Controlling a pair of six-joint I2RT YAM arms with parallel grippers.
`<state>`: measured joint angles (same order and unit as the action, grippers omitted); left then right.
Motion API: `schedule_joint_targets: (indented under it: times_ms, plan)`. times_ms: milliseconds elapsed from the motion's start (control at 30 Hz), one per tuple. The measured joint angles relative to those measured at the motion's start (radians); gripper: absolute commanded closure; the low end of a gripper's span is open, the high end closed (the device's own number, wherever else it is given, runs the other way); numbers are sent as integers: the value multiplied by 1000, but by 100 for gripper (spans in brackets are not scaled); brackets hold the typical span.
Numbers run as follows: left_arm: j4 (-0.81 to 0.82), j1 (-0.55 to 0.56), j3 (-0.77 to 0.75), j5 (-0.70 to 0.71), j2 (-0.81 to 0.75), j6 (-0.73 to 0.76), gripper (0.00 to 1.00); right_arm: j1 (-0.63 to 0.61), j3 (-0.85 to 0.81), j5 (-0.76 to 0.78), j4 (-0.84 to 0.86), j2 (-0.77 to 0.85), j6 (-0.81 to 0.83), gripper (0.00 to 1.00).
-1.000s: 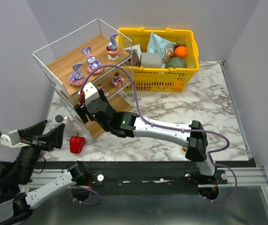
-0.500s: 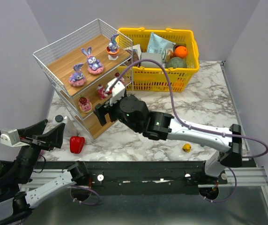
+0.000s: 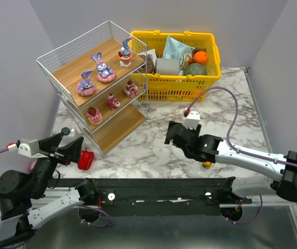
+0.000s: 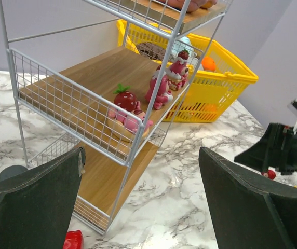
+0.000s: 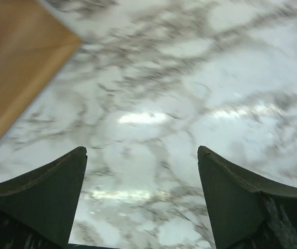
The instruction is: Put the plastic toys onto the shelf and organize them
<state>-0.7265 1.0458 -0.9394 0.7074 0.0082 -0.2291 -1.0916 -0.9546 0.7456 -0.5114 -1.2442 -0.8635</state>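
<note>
The shelf (image 3: 70, 70) stands slanted at the back left. Its top board holds three purple bunnies (image 3: 102, 67). On the middle board stand three pink-red figures (image 3: 113, 100), which the left wrist view shows behind the mesh (image 4: 127, 106). A tiny yellow and red piece (image 3: 207, 164) lies on the marble, half under the right arm. My right gripper (image 3: 170, 134) hangs open and empty over the middle of the table (image 5: 142, 150). My left gripper (image 3: 71, 141) is open and empty at the near left, facing the shelf (image 4: 140, 155).
A yellow basket (image 3: 211, 78) full of groceries stands behind and to the right of the shelf. A red bell pepper (image 3: 85, 160) lies in front of the shelf by my left gripper. A grey bottle cap (image 4: 11, 172) shows beside it. Walls close in on both sides.
My right gripper has pulled back from the shelf's middle board to the middle of the table, leaving a pink-red figure there. My left gripper has shifted slightly right, towards the pepper.
</note>
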Motion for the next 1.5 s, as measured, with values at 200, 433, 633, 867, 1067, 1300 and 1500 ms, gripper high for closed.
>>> schedule_joint_targets:
  times_ms: [200,433,633,867,1067,1300,1500]
  plan:
    - [7,4,22,0,0,-8,1,13,85,56,-370,69,-460,9]
    - [14,15,23,12,0,-6,1,14,168,56,-571,74,-757,10]
    - [26,24,18,15,0,-7,1,14,275,32,-607,103,-865,11]
    - [30,24,18,15,0,-7,1,21,351,19,-606,148,-911,12]
    - [30,26,16,15,0,-8,1,27,365,11,-583,140,-911,19]
    - [29,28,2,15,0,-19,1,34,366,-2,-549,95,-909,34]
    - [29,30,-22,14,0,-26,1,59,387,-5,-532,93,-909,63]
